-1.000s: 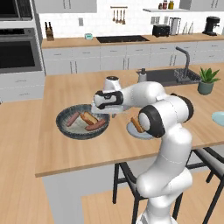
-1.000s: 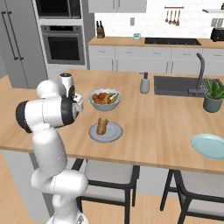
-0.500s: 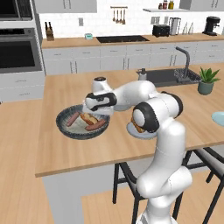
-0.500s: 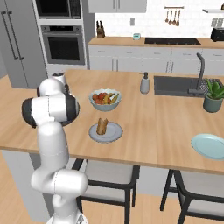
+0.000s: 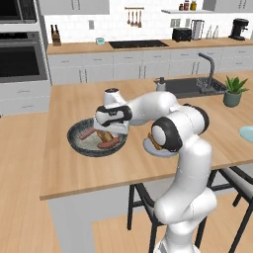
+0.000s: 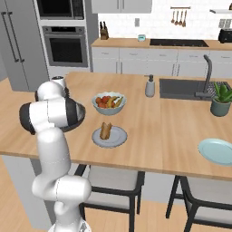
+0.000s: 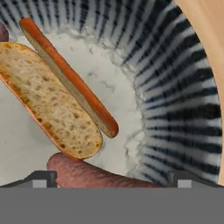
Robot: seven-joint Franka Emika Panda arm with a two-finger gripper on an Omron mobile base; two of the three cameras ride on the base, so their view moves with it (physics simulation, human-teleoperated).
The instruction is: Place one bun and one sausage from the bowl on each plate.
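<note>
The dark ribbed bowl [image 5: 79,143] sits on the island's left part, and in the right base view its rim [image 6: 80,116] peeks out behind my arm. My gripper [image 5: 111,132] hangs low over the bowl's right half, open. In the hand view the gripper [image 7: 113,180] is spread wide, and a dark red sausage [image 7: 87,173] lies between the tips. Above it is a split bun [image 7: 48,100]. Another sausage [image 5: 87,133] rests at the bowl's left. One plate [image 6: 118,137] carries a bun [image 6: 106,130]. The other plate [image 6: 217,151] is bare at the right edge.
A pale fruit bowl [image 6: 108,103] stands just behind the near plate. A soap dispenser [image 6: 150,86], a sink [image 6: 186,89] with a tap, and a potted plant [image 6: 221,97] occupy the island's far right. Stools stand under its front edge.
My arm has shifted slightly and the hand has come down lower over the bowl. The jaws stayed open.
</note>
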